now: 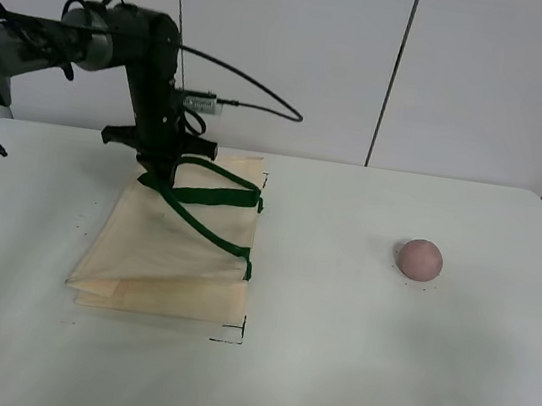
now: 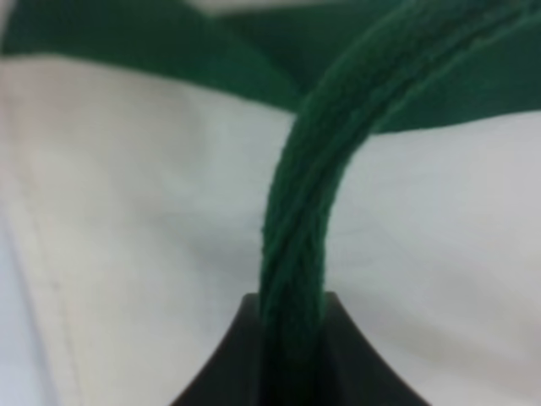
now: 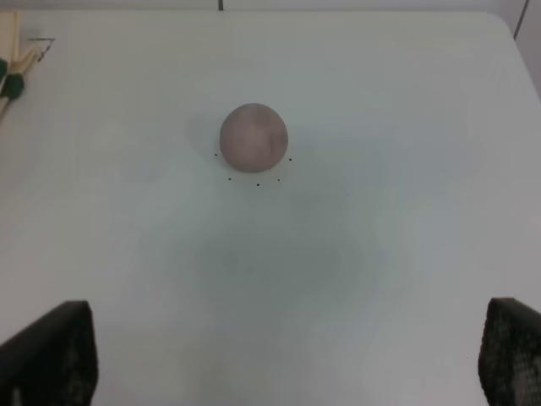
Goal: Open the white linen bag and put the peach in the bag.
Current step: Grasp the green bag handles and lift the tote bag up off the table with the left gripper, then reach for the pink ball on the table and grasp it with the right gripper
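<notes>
My white linen bag [image 1: 178,256] lies on the table [image 1: 348,375], a green handle [image 1: 213,195] raised. My left gripper [image 1: 160,169], at the bag's 11 o'clock, is clamped on that handle. The peach [image 1: 419,258] sits well apart at the bag's 3 o'clock. My right gripper [image 3: 283,342] faces it, jaws wide, empty.
</notes>
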Controlling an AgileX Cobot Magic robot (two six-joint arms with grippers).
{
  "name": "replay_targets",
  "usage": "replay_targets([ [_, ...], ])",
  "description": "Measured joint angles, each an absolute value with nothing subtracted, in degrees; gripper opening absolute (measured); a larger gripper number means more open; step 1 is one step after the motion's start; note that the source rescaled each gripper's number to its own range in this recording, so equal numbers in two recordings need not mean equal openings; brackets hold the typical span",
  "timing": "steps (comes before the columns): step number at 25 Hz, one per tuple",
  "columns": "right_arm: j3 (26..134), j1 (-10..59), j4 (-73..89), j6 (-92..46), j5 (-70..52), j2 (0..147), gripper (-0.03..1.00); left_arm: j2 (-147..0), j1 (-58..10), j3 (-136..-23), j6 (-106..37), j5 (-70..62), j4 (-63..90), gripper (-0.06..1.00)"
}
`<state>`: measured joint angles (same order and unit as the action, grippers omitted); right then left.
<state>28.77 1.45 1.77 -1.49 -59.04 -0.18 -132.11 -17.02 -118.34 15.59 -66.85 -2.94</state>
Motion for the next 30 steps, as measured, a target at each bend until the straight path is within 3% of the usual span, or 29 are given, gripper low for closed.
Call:
replay_targets([
  [5,28.8,1.5,1.8,-1.5,-59.0,-0.2,1.00,-127.5,-17.0,-124.4,14.1,-67.0,0.0,0.00],
  [21,28.8,1.5,1.7,-1.5,-59.0,0.2,1.00,-111.1,-17.0,-124.9,7.2,-67.2,-1.1,0.00],
  [25,30.9,1.5,1.8,-1.5,-56.5,9.2,1.00,-109.7,-17.0,-124.9,7.0,-67.2,-1.2,0.00],
  [30,38.0,1.5,2.0,-1.5,-49.4,33.6,1.00,-108.7,-17.0,-124.9,6.9,-67.2,-1.3,0.00],
])
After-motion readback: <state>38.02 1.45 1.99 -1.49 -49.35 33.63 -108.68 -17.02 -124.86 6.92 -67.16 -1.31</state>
